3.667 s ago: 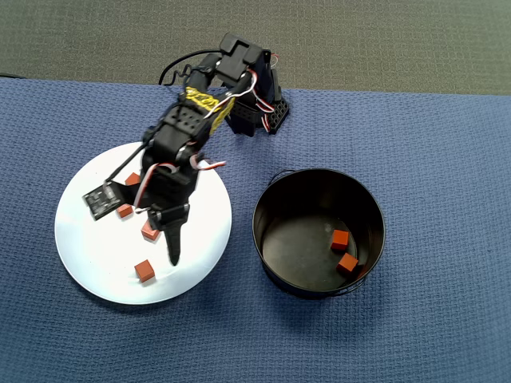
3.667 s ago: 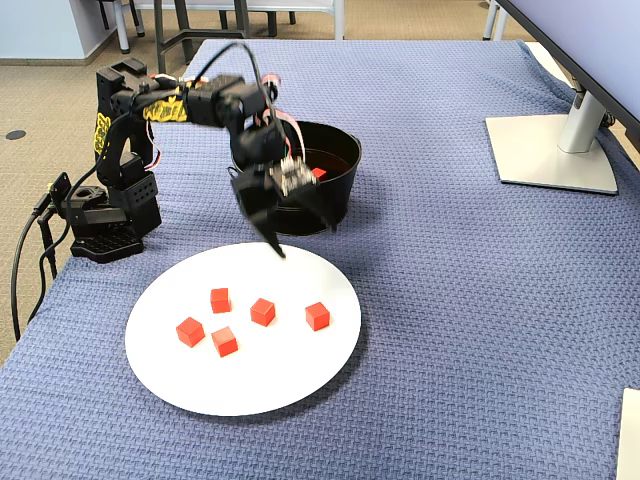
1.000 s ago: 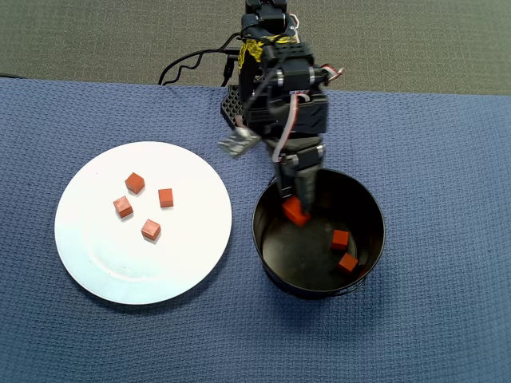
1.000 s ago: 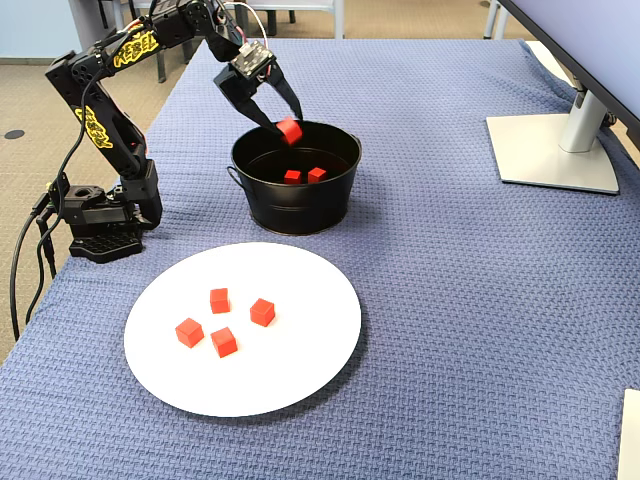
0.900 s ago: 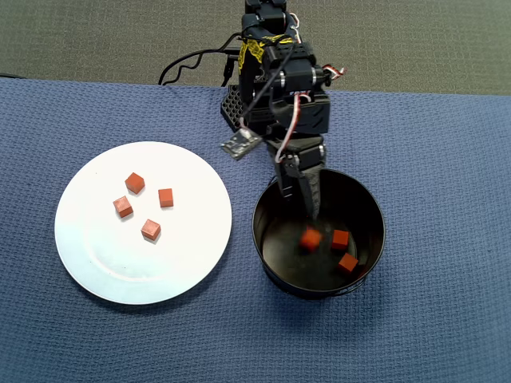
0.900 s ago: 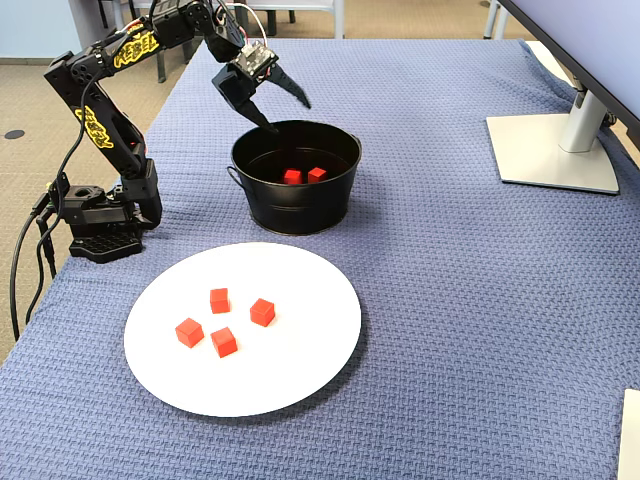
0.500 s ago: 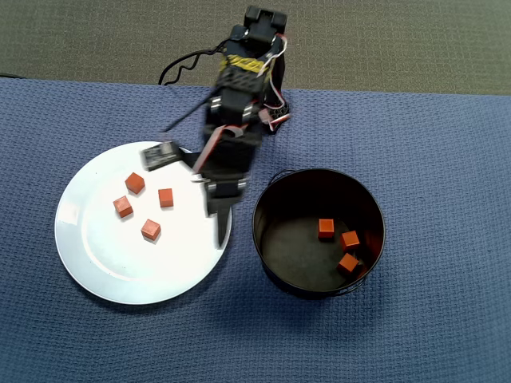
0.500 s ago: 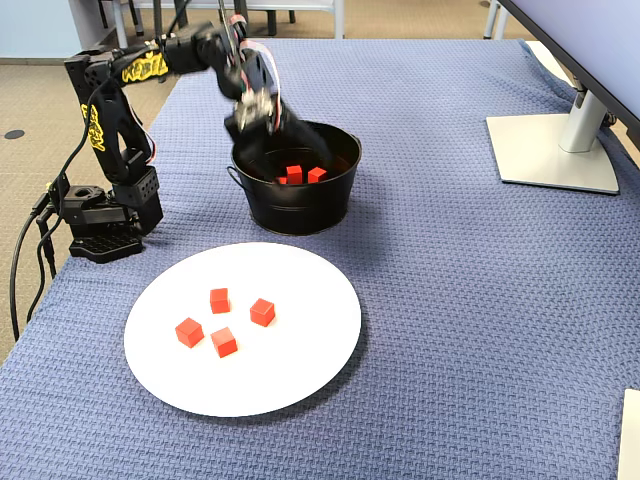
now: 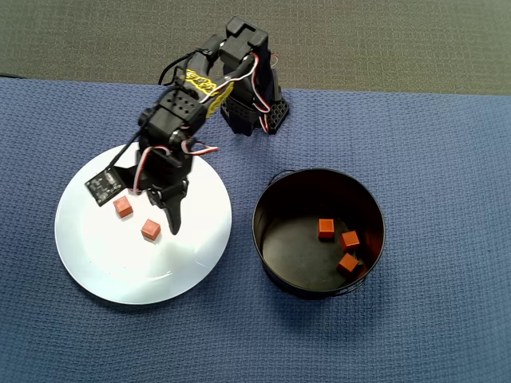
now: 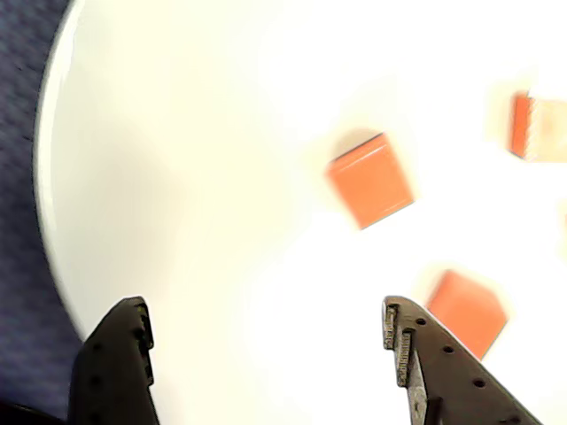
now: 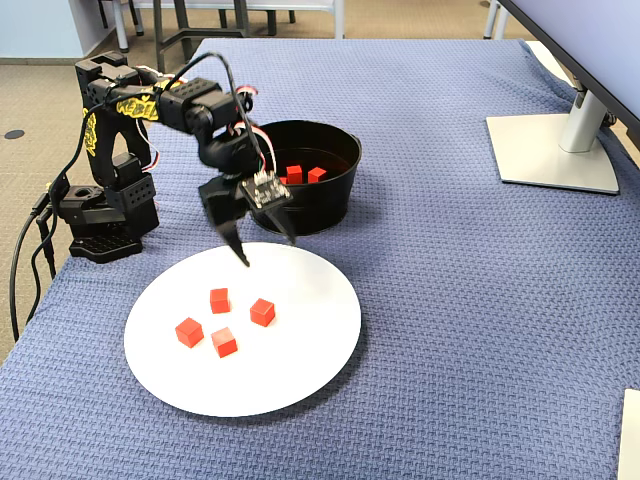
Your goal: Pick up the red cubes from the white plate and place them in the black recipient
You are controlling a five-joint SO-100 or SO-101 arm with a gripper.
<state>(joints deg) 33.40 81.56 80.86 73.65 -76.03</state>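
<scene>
In the fixed view I see the white plate [image 11: 300, 370] at the lower left of the frame, with four red cubes [image 11: 219, 300] on its left part. The black recipient [image 11: 320, 205] above it holds more red cubes. My gripper [image 11: 265, 240] hangs open and empty over the plate's upper edge.

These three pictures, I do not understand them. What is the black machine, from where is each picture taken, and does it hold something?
The black machine is a small robot arm with a two-finger gripper. One picture looks straight down, one looks from the side of the table, and one comes from a camera on the gripper itself. On the blue woven cloth lie a large round white plate with four small red cubes in the side picture, and a round black metal pot holding three more. The gripper is open above the plate and holds nothing.
</scene>
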